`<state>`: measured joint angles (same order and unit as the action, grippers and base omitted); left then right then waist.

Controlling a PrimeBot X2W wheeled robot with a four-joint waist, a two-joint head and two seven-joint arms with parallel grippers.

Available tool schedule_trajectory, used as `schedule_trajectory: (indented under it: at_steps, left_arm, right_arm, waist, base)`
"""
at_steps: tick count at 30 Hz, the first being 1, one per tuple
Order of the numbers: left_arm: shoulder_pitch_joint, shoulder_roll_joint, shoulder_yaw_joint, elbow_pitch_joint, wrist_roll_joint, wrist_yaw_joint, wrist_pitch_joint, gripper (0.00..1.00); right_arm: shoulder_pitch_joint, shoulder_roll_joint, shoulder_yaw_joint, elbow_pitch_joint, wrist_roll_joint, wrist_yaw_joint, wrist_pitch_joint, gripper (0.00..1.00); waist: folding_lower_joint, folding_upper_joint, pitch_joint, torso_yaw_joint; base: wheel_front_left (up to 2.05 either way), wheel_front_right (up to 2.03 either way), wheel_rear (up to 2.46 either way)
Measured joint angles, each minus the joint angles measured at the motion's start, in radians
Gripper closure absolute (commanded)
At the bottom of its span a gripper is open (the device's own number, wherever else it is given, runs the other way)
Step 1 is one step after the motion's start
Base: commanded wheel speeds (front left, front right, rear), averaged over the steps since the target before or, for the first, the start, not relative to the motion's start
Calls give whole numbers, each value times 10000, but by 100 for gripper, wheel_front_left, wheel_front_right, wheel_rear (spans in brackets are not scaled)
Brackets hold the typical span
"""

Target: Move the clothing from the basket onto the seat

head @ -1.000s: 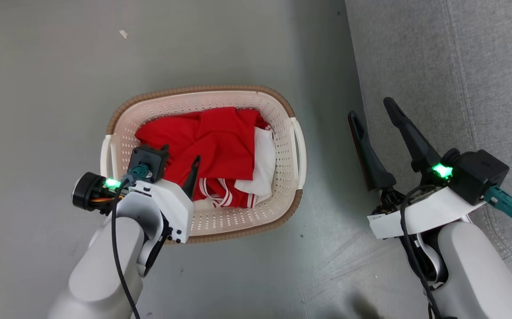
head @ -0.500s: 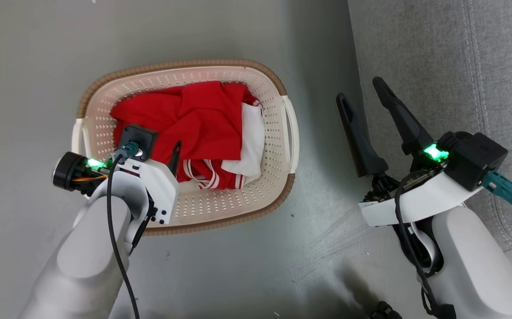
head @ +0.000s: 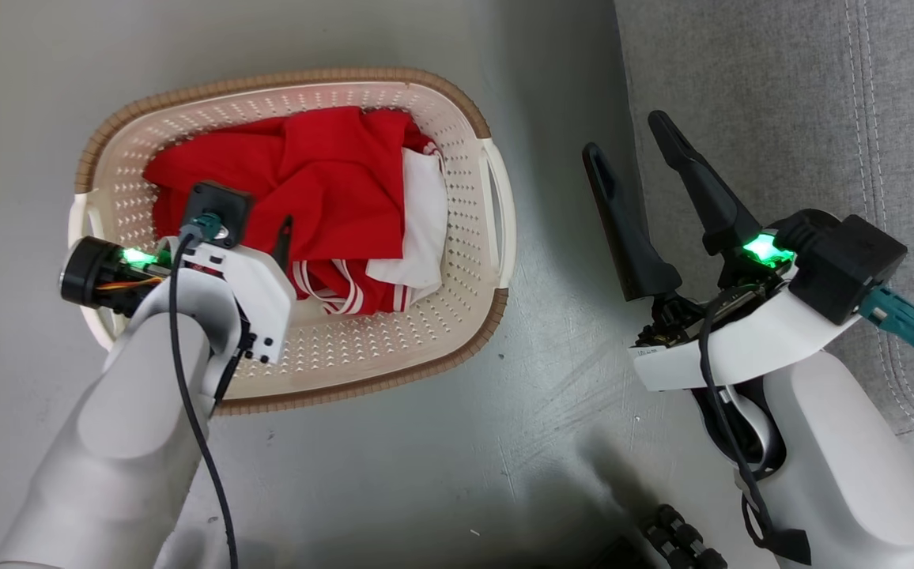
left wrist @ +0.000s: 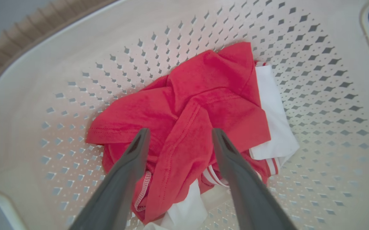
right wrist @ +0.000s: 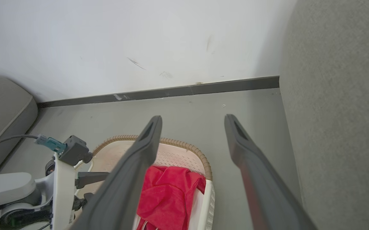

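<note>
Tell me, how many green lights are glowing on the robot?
2. One green light glows on the left arm, over the basket; the other green light glows on the right arm, over the sofa's edge. Others may be hidden.

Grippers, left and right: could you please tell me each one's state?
Left gripper: open, empty, over the soft red-and-white fabric clothing in the cream perforated plastic basket.
Right gripper: open, empty.

We can read no words, brands, numbers or signs anywhere. One small white sticker [head: 650,353], at the left edge of the right arm's white wrist plate [head: 749,344], carries tiny dark print, too small for us to read.
</note>
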<state>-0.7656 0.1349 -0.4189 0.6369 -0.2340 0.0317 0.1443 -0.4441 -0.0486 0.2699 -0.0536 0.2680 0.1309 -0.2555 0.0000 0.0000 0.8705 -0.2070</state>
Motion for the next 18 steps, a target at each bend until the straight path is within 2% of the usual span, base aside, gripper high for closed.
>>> schedule_trajectory:
  at_steps: [18]
  left_arm:
    - [-482,217,75,658,6,10,98,0]
  right_arm:
    - [-381,-2,345,-21,307,0,0,0]
  waist:
    - [0,0,747,-464]
  base:
    - [0,0,0]
